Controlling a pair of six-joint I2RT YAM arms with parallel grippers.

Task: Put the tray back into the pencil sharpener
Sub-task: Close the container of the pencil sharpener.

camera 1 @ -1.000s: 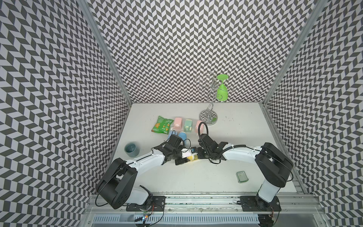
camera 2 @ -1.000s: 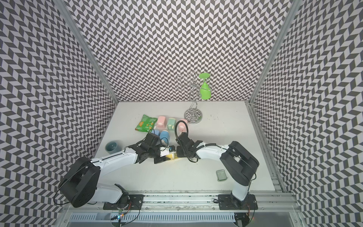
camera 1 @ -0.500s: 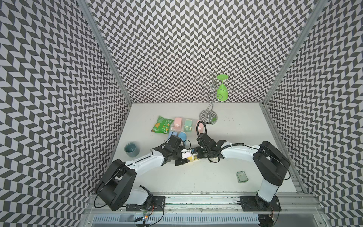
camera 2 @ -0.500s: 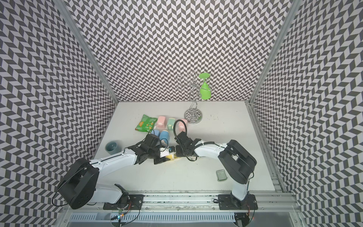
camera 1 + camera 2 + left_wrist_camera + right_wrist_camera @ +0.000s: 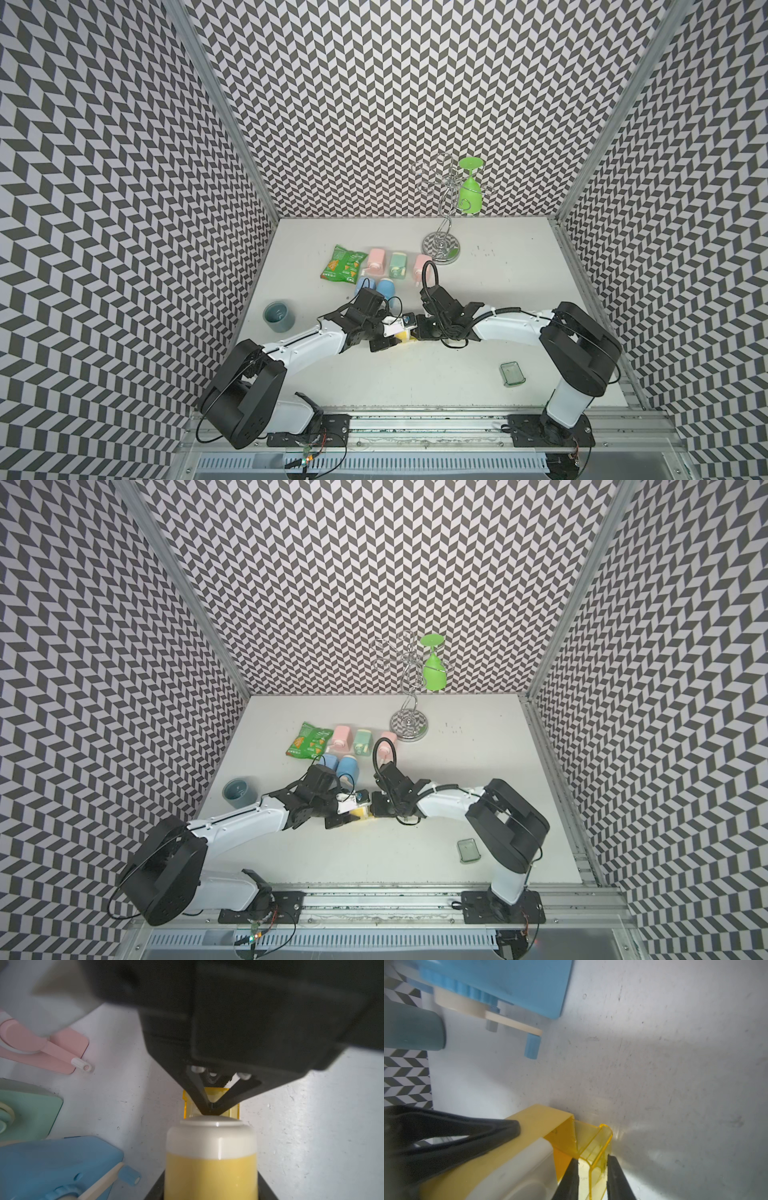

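Arms meet in the middle of the table (image 5: pixel 415 386), tip to tip, in both top views. We see the left pincer (image 5: pixel 392 334) pressed tight on the yellow pencil sharpener (image 5: pixel 211 1167), with one black finger on each side of its body. The see-through yellow tray (image 5: pixel 593 1142) sits partway inside the open end of the sharpener, and its outer end sticks out. The right pincer (image 5: pixel 592 1158) has one finger on each side of that end wall. These fingers stand a little apart, and we cannot tell if they pinch the tray or just sit beside it. Close behind the arms lie two blue sharpeners (image 5: pixel 384 286) and a green snack bag (image 5: pixel 343 269). A small green dish (image 5: pixel 512 372) lies alone near the right arm, well apart from both pincers. A grey-blue cup (image 5: pixel 278 316) stands near the left wall.
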